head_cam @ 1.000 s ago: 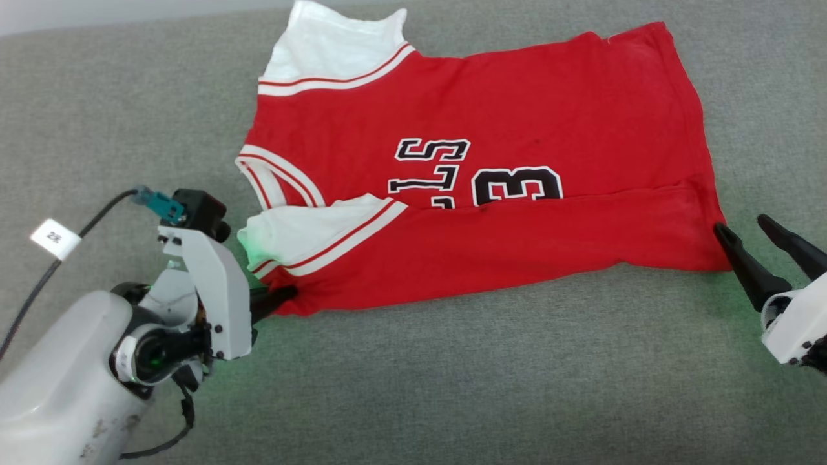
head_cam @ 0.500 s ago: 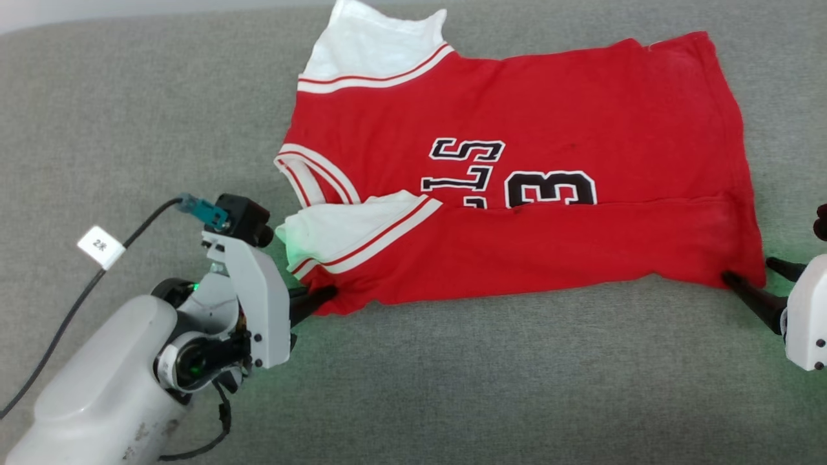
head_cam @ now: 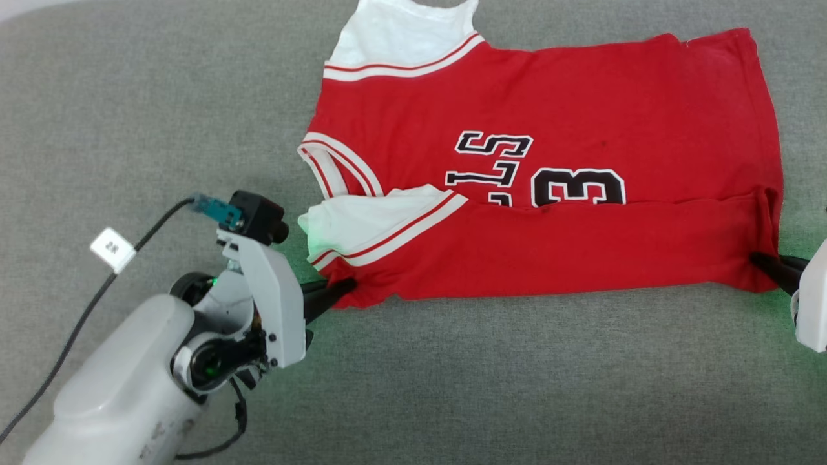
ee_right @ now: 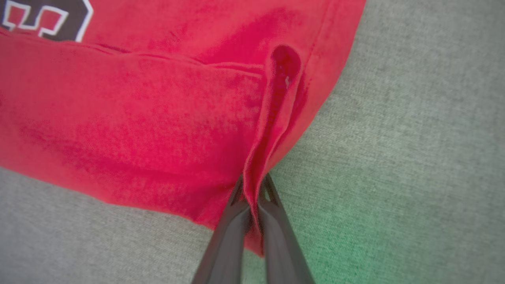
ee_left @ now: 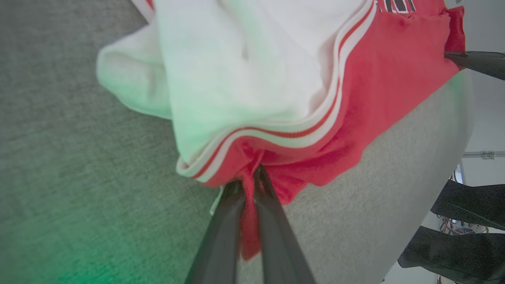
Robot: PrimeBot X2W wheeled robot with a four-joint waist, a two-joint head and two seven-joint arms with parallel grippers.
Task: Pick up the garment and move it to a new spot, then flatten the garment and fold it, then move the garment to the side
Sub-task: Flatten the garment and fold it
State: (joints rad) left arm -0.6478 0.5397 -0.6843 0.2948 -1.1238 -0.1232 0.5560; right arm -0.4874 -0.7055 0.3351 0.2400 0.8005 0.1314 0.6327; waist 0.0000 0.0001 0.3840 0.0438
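Observed: a red basketball jersey with white sleeves and black lettering (head_cam: 549, 110) lies toward the far edge of the grey fabric surface (head_cam: 452, 387), with its near side folded over. The left gripper (head_cam: 344, 288) is clenched on the fold's sleeve-end corner, and the right gripper (head_cam: 764, 262) on its hem-end corner. Assessment: light, limp cloth. Corner holds suit it, though the middle will likely sag.

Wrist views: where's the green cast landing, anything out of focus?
Left wrist view: green tint washes the white sleeve of the garment and the grey surface at lower left; the left hand's fingers look soft near the lens. Right wrist view: green patch on the surface beside the right hand, weave sharp. Head view: green glow beside both hands.
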